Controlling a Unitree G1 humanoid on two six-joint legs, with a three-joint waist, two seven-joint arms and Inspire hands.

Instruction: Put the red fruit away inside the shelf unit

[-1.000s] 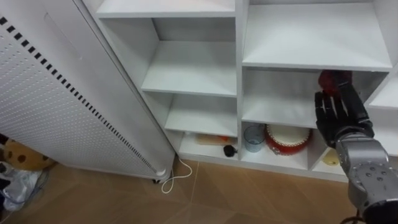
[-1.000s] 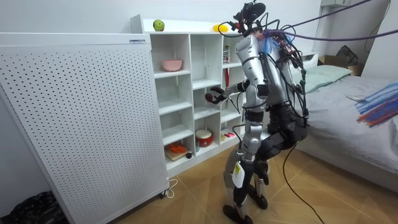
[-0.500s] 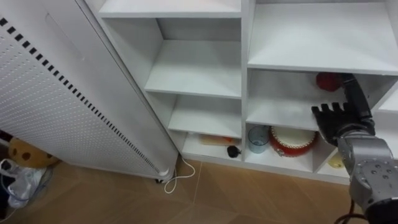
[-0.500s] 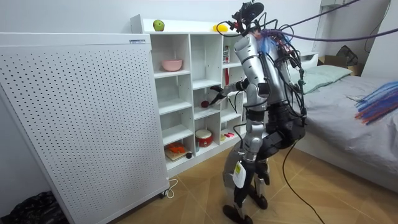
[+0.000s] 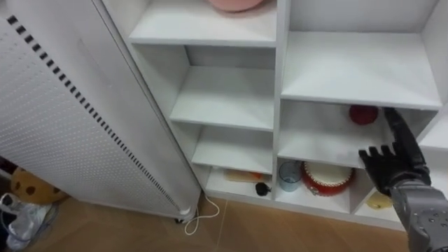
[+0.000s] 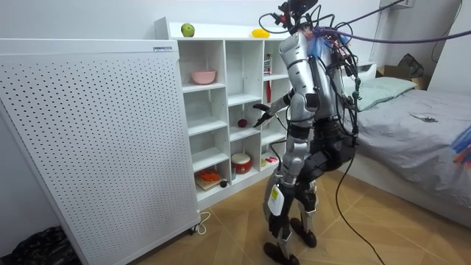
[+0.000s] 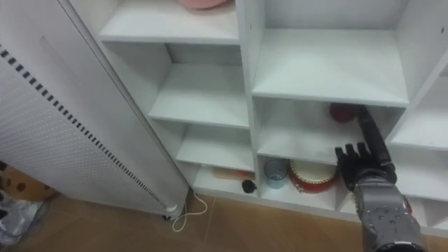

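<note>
The robot stands facing a white closet [image 5: 278, 84], its right hand [image 5: 393, 168] raised at the mouth of a compartment in the middle column. The fingers are straight and spread wide, holding nothing; one of them reaches up and ends near a red fruit [image 5: 363, 114], though whether it touches cannot be told. The fruit lies on the shelf toward the back of that compartment, directly above the bottom one, where a clear cup [image 5: 287, 175] stands just beside a round red drum [image 5: 325, 176]. One column to the robot's left and higher up, a pink bowl [image 5: 234, 4] sits on its own shelf. A white perforated panel [image 5: 63, 119] stands against the closet's left side. In the room view, a green apple [image 6: 188, 30] and a yellow fruit [image 6: 259, 33] rest well apart on the closet's top.
</note>
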